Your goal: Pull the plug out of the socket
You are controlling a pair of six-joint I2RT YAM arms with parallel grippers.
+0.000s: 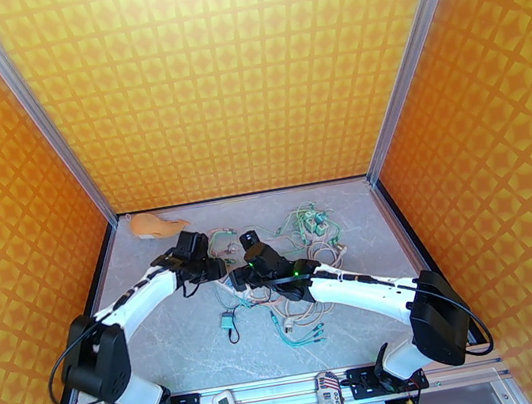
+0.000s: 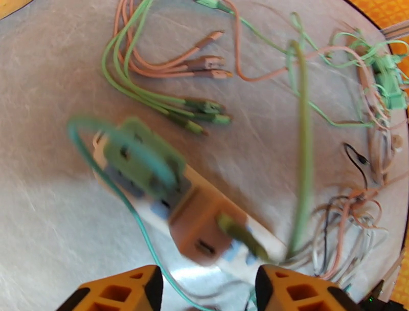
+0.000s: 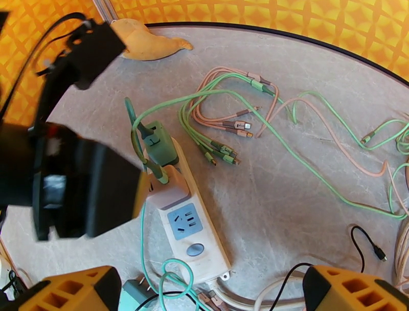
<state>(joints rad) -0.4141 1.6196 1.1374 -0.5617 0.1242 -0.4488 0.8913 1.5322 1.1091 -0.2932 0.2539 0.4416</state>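
A white power strip, the socket (image 3: 190, 232), lies on the grey table. Two plugs sit side by side in its far end: a green plug (image 3: 161, 141) and a pinkish plug (image 3: 168, 188) with a green cable. In the left wrist view the socket (image 2: 153, 215) is blurred, with the green plug (image 2: 139, 153) and the brown-pink plug (image 2: 197, 227) just ahead of my left gripper (image 2: 207, 292). Its orange fingers (image 2: 120, 292) stand apart with nothing between them. My right gripper (image 3: 209, 296) hangs wide open over the strip's near end. From above, both grippers (image 1: 210, 267) (image 1: 243, 272) meet mid-table.
Loose green and pink charging cables (image 3: 230, 123) spread over the table to the right of the strip. A peach-coloured soft object (image 1: 156, 225) lies at the back left. A small teal adapter (image 1: 228, 322) sits nearer the front. The left arm's black body (image 3: 76, 189) crowds the strip's left side.
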